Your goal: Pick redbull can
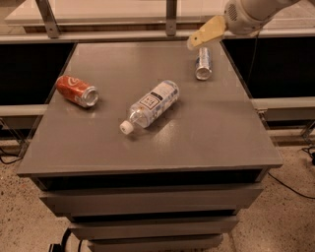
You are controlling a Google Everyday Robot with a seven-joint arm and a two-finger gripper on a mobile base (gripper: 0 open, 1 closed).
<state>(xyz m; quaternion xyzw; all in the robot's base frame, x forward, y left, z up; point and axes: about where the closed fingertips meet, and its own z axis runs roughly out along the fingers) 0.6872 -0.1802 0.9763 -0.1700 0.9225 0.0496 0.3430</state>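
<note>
The redbull can (203,64) is slim, silver and blue, and lies on its side at the far right of the grey table (206,133), its shiny end facing me. My gripper (203,34) is tan and hangs well above the can's far end, reaching in from the upper right. It holds nothing that I can see.
A red soda can (76,90) lies on its side at the left of the table. A clear plastic bottle (150,105) with a white cap lies in the middle. A shelf with metal posts (171,15) runs behind the table. Drawers sit below the top.
</note>
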